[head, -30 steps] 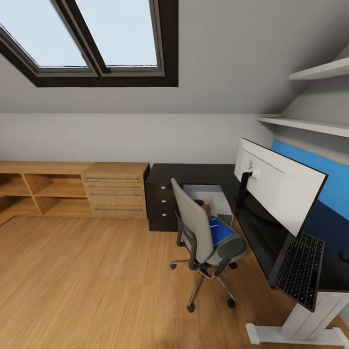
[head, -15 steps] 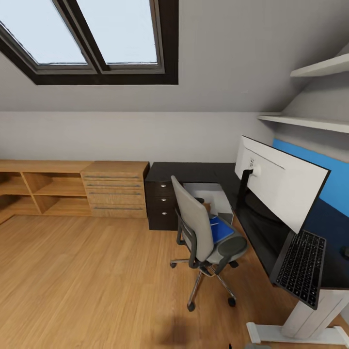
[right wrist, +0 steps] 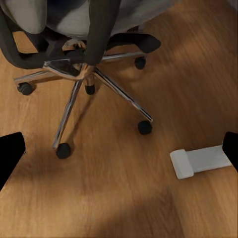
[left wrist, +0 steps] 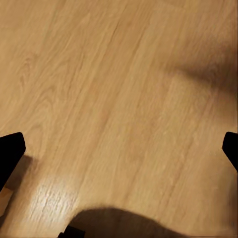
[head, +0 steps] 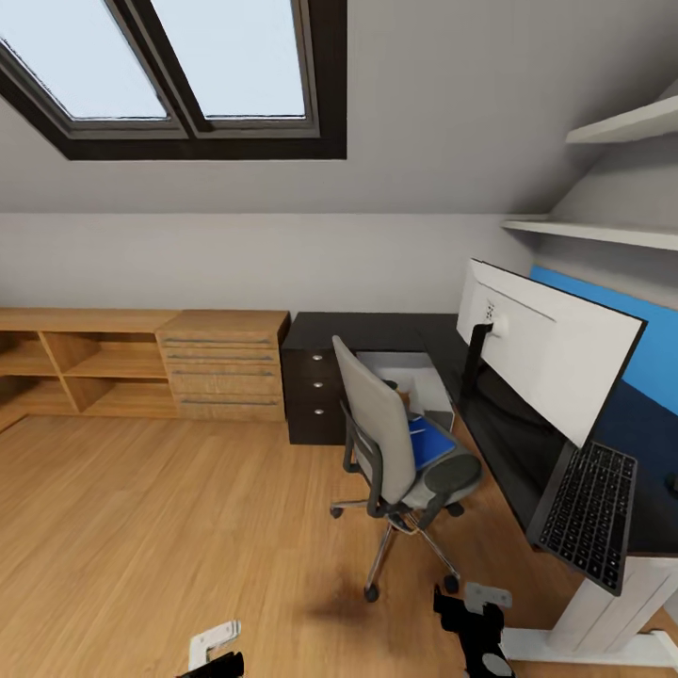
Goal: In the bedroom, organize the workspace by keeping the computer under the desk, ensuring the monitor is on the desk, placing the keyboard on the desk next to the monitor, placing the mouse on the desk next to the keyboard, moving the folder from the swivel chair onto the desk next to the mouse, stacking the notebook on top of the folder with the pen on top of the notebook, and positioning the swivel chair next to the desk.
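Here the swivel chair (head: 400,461), blue folder (head: 431,443) on its seat, blocked the tabletop (head: 508,452); mouse cut off; both claws' (right wrist: 119,148) fingers spread wide.

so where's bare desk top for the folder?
Bare top runs along the desk from the corner above the black drawer unit to the monitor stand. Crowded end: keyboard overhanging the front edge under the screen. The folder lies on the swivel chair.
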Robot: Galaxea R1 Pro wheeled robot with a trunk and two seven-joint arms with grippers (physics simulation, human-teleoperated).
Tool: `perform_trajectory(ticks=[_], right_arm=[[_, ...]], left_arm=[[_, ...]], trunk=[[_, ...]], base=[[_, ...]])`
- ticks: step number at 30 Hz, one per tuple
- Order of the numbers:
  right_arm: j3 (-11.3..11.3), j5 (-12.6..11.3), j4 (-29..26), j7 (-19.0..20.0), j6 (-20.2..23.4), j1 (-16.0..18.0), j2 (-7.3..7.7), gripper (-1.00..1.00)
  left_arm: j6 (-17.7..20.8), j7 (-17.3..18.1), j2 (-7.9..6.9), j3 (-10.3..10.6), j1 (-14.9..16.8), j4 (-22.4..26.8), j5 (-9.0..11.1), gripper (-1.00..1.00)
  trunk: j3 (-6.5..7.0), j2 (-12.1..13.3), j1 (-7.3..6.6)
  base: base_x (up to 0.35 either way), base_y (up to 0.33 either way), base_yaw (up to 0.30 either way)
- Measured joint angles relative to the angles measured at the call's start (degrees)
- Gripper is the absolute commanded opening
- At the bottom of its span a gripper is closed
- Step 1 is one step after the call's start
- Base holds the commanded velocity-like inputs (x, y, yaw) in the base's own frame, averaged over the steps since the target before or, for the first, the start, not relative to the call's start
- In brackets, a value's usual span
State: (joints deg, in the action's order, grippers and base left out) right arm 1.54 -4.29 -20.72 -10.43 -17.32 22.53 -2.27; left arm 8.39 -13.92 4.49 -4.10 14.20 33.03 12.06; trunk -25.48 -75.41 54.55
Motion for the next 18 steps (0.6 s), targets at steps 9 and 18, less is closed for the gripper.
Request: perform_trajectory(ticks=[9,18], right_arm=[[0.1,-4.3,-0.1,0.0,1.2,2.7,0.33,1.0],[0.1,-4.4,4.5,0.5,1.1,2.9,2.77,1.0]], left_arm=[[2.3,0.0,0.43,-0.2,3.1,-0.1,0.1,1.0],[2.2,0.0,0.59,-0.3,3.3,-5.7,0.3,1.0]], trunk=[[-1.62,-3.6,1.98],[-3.24,-7.2,3.96]], base=[[0.0,0.0,0.0],[0.0,0.0,0.0]])
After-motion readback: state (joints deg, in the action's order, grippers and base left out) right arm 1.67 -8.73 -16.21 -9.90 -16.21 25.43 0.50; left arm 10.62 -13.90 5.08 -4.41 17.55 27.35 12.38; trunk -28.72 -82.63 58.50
